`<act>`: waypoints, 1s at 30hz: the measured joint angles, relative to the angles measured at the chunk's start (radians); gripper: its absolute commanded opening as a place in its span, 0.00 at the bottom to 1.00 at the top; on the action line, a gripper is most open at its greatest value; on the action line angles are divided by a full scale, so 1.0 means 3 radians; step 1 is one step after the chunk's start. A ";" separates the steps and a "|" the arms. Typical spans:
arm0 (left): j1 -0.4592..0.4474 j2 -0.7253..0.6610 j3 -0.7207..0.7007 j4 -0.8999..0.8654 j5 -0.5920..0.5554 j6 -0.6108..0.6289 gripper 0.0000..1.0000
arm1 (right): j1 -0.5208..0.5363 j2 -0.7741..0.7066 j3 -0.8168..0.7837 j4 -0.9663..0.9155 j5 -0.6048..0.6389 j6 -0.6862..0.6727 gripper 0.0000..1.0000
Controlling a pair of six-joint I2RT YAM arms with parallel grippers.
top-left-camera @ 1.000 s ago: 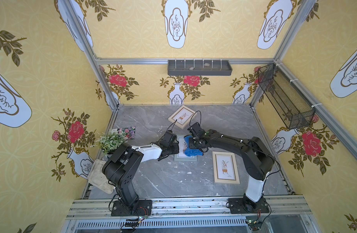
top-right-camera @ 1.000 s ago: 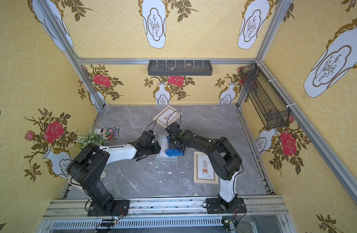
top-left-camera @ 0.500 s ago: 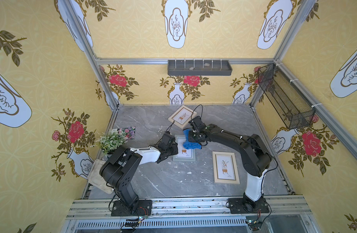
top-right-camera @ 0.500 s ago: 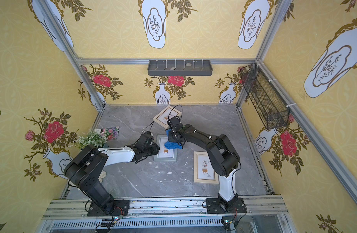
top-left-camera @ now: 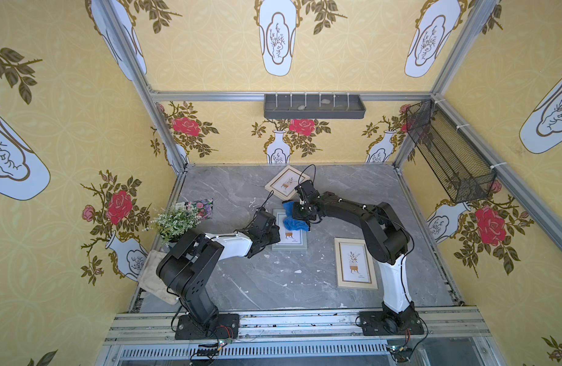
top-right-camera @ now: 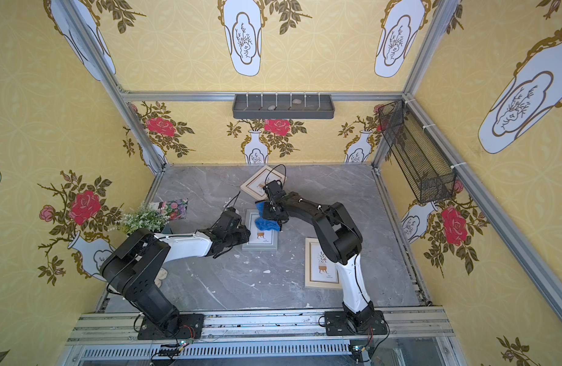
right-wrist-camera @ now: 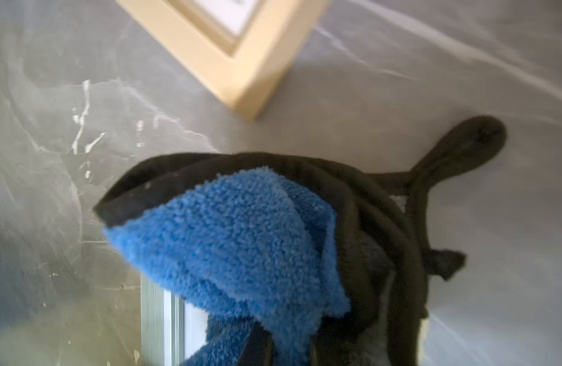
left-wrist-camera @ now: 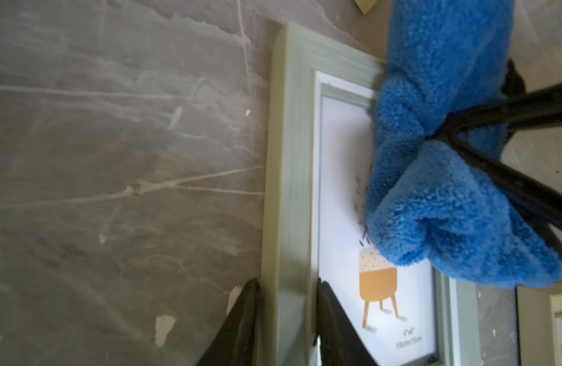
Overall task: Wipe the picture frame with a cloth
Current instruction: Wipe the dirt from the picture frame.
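Nearest the arm bases, a glove (top-left-camera: 152, 272) lies at the left edge of the table (top-left-camera: 257, 282), and a beige frame (top-left-camera: 355, 266) lies flat on the right, well apart from both grippers. Farther in, at mid-table, the left gripper (left-wrist-camera: 287, 285) straddles the long left side of the green frame (top-left-camera: 289, 244), one finger outside on the table and one inside over the glass, both against the moulding. It grasps the green frame near its near corner. The green frame lies flat with its print facing up. On its far half sits the cloth (top-left-camera: 294, 223), bunched into a blue wad that covers the top of the print and reaches past the far edge. The right gripper (left-wrist-camera: 435, 137) is clenched on the cloth, pinching a fold in the middle of the wad, and the black loop (right-wrist-camera: 463, 139) trails over the table. To the left stand a plant (top-left-camera: 175, 221) and a floral card (top-left-camera: 200, 207). Beyond, a far frame (top-left-camera: 284, 185) lies askew, one corner near the cloth.
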 measured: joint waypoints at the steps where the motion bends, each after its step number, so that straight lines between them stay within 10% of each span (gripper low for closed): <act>1: -0.0001 0.0005 -0.0004 0.0017 -0.0001 -0.0003 0.34 | 0.0006 -0.0009 -0.0003 -0.0006 0.0003 -0.0003 0.07; 10: -0.0023 0.0023 -0.0017 0.0079 -0.0047 -0.0025 0.28 | 0.0367 0.0389 0.0519 0.0000 0.0009 -0.0028 0.06; 19: -0.0033 0.0022 -0.0080 0.0182 -0.0064 -0.0027 0.22 | 0.0005 0.0027 0.0034 0.0074 -0.0047 0.0034 0.05; 30: -0.0179 -0.0243 -0.0303 0.0141 0.0043 0.0298 0.52 | 0.0284 0.0221 0.0221 0.0081 0.0197 0.0041 0.05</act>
